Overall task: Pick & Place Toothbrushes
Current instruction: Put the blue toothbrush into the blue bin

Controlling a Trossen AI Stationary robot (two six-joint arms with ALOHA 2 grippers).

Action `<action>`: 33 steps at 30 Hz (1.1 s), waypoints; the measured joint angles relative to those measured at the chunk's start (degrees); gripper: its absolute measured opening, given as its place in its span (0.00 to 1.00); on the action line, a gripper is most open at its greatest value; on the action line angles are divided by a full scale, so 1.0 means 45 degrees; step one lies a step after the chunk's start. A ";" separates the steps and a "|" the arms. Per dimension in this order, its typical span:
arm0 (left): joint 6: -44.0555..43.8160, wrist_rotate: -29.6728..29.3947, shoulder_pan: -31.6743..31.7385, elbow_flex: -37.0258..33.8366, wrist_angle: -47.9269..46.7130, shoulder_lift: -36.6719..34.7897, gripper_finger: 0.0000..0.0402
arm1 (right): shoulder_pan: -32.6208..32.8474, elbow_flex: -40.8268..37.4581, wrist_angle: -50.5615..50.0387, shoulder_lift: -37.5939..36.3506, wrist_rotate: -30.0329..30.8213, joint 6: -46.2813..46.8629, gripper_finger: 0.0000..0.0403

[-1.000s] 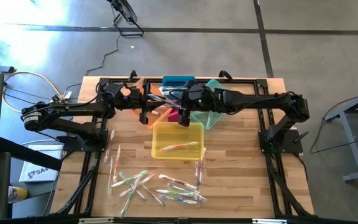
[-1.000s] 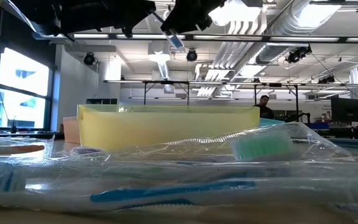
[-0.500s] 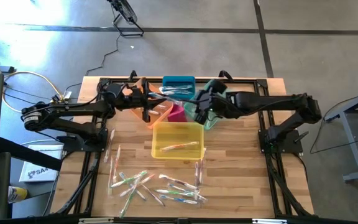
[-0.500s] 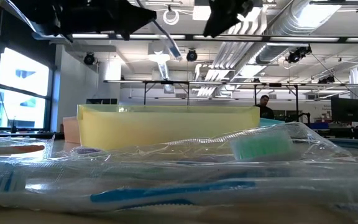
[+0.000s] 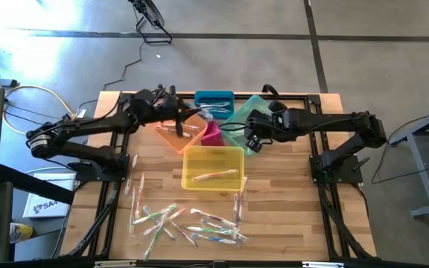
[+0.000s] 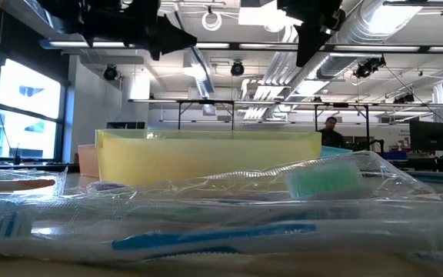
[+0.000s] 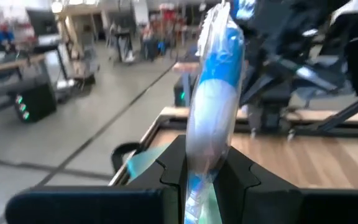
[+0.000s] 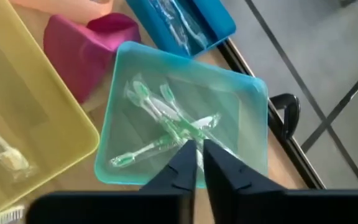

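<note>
At the near edge of the table (image 5: 289,223), a loose pile of wrapped toothbrushes (image 5: 188,223) lies unsorted, with a few strays toward the left side. The low view looks across this pile at close range: a blue-handled brush (image 6: 214,235) and a green-headed brush (image 6: 321,181) sit in clear wrappers directly before the lens.

Behind the pile stands the yellow bin (image 5: 212,167), holding one brush (image 5: 216,176).

Farther back is the cluster of remaining bins. The orange bin (image 5: 179,132) sits left of centre, the pink bin (image 5: 213,134) in the middle, the teal bin (image 8: 185,124) to the right and the blue bin (image 5: 214,100) at the far edge. The teal bin contains several green brushes (image 8: 166,124); the blue bin contains wrapped brushes as well.

The left gripper (image 5: 171,100) is raised over the orange bin, its fingers clamped narrowly on one blue toothbrush (image 7: 213,93) in its wrapper, standing up between the pads. The right gripper (image 8: 194,163) hangs above the teal bin, fingers closed together and carrying nothing.

Progress assessment: sorting is partly complete. A handful of brushes are binned; the larger share is left on the table. The held blue brush is not yet placed, and the blue bin looks the likely destination.
</note>
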 joint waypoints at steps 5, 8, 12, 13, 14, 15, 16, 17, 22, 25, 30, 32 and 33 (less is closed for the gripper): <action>0.0267 0.0005 0.0414 0.0966 -0.1150 0.0511 0.12 | -0.0024 -0.0200 0.0364 -0.0001 -0.0437 -0.0570 0.01; 0.0340 0.0002 0.0468 0.1115 -0.1443 0.0886 0.12 | -0.0067 -0.1258 0.1613 -0.0386 -0.1210 -0.1216 0.01; 0.0349 0.0024 0.0507 0.1162 -0.1341 0.1222 0.12 | -0.0393 -0.3420 0.4350 -0.1679 -0.2547 -0.2115 0.01; 0.0338 0.0020 0.0527 0.1164 -0.1352 0.1321 0.12 | -0.0523 -0.4002 0.5048 -0.2096 -0.2794 -0.2231 0.01; 0.0329 0.0021 0.0601 0.1162 -0.1404 0.1387 0.12 | -0.0635 -0.4583 0.5764 -0.2484 -0.3039 -0.2278 0.01; 0.0324 0.0033 0.0666 0.1154 -0.1463 0.1398 0.12 | -0.0742 -0.5159 0.6628 -0.2936 -0.3195 -0.2374 0.01; 0.0325 0.0034 0.0726 0.1154 -0.1430 0.1397 0.12 | -0.0858 -0.5695 0.7400 -0.3412 -0.3353 -0.2486 0.01; 0.0321 0.0011 0.0767 0.1154 -0.1355 0.1374 0.12 | -0.0970 -0.6264 0.8102 -0.3933 -0.3478 -0.2602 0.00; 0.0275 -0.0010 0.1240 0.1168 -0.1386 0.1373 0.12 | -0.1491 -0.9195 1.2574 -0.6119 -0.5215 -0.3521 0.00; 0.0262 -0.0019 0.1582 0.1532 -0.1880 0.1529 0.12 | -0.1878 -1.0892 1.5323 -0.6957 -0.6726 -0.3653 0.00; 0.0288 0.0063 0.1787 0.2527 -0.2146 0.2559 0.12 | -0.2383 -1.3242 1.8474 -0.7470 -0.7998 -0.3126 0.00; 0.0273 0.0212 0.1808 0.2981 -0.2013 0.3197 0.12 | -0.2450 -1.3863 1.9252 -0.7470 -0.8002 -0.2740 0.00; 0.0152 0.0207 0.1836 0.3170 -0.1995 0.3535 0.12 | -0.2453 -1.4117 1.9476 -0.7470 -0.8002 -0.2579 0.00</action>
